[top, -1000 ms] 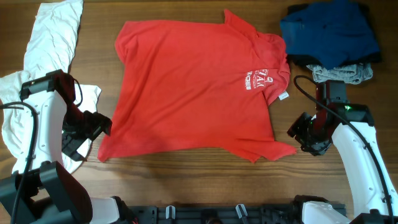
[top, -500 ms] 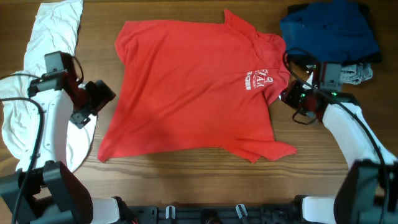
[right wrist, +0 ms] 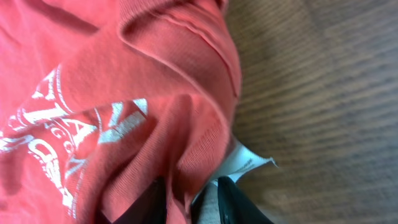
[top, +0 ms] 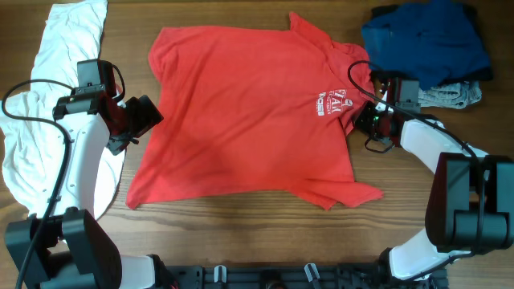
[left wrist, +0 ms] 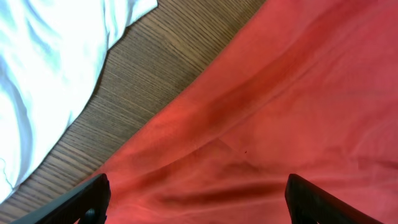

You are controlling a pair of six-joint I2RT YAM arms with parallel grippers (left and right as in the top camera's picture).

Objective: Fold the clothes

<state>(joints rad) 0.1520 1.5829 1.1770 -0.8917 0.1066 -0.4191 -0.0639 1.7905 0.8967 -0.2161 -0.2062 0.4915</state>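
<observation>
Presently: red T-shirt [top: 241, 112], spread flat at centre, no fold made. Right gripper [top: 368, 120] pinched narrow on its collar. Left gripper [top: 144, 120] wide open, empty, over its hem. White shirt [top: 64, 48], blue pile [top: 426, 40] unfolded.

The T-shirt [top: 241, 112] lies spread at the middle of the table [top: 241, 233]. Another shirt [top: 64, 48] runs down the frame's left edge (near the T-shirt's left side), and a heap of garments [top: 426, 40] sits at the upper right.

Brown wood-grain table [top: 241, 233]
</observation>
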